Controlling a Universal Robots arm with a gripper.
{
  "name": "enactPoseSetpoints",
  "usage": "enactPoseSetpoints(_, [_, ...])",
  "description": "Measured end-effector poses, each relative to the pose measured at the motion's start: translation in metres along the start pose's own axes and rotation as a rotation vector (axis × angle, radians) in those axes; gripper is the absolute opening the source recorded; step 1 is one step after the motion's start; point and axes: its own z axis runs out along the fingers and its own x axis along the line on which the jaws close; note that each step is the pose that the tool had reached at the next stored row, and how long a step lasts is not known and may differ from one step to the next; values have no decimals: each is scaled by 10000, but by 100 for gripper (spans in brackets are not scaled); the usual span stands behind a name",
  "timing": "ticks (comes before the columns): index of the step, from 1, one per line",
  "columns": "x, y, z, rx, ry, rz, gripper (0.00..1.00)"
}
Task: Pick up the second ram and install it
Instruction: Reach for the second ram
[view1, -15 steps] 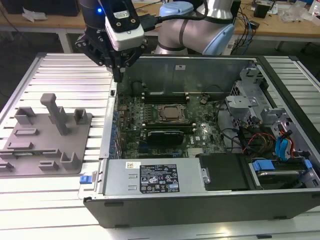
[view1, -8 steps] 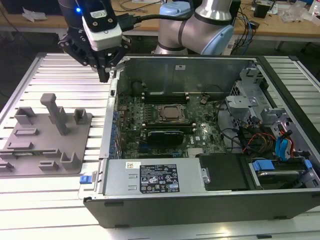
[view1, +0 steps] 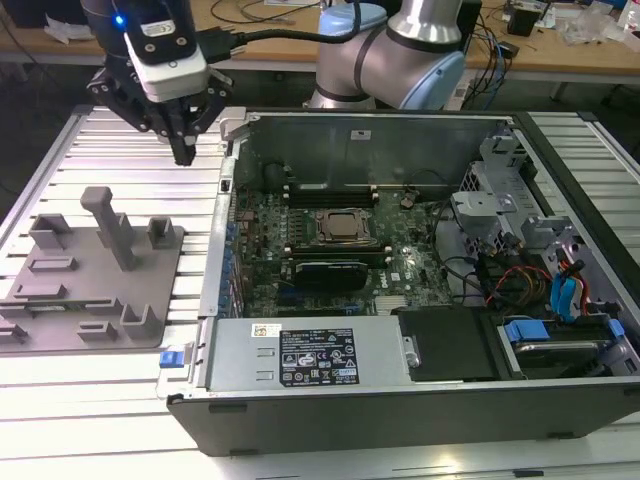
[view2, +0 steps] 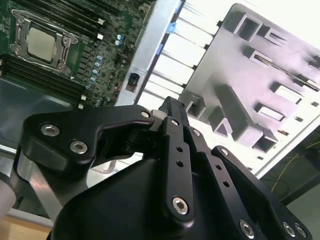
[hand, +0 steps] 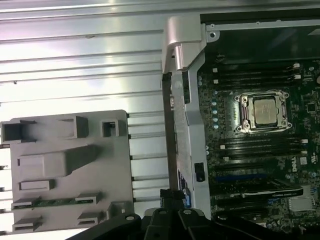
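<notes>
Tool (view1: 185, 152) clenched, nothing gripped, above the slatted table (view1: 60, 160), between the grey holder tray (view1: 95, 300) and the open computer case (view1: 400, 400), near the case's far corner on the exterior view's left. Second ram (hand: 52, 202) sits edge-up in a slot of the tray in the first wrist view, apart from the tool. Motherboard (view1: 400, 270) inside the case, CPU socket (view1: 345, 225) at its centre. Fingertips (view2: 172, 105) together in the second wrist view.

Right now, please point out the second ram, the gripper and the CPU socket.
second ram (hand: 52, 202), first wrist view, middle of its green edge.
gripper (view1: 185, 152), exterior view, its lower tip.
CPU socket (view1: 343, 226), exterior view, centre.
</notes>
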Motion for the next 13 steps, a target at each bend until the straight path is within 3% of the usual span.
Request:
enactPoseSetpoints(5, [258, -21, 41, -1, 0, 2, 8])
enactPoseSetpoints(7, [466, -39, 80, -1, 0, 1, 8])
enactPoseSetpoints(10, [711, -60, 125, 0, -1, 1, 8])
enactPoseSetpoints(13, [832, -71, 149, -1, -1, 1, 8])
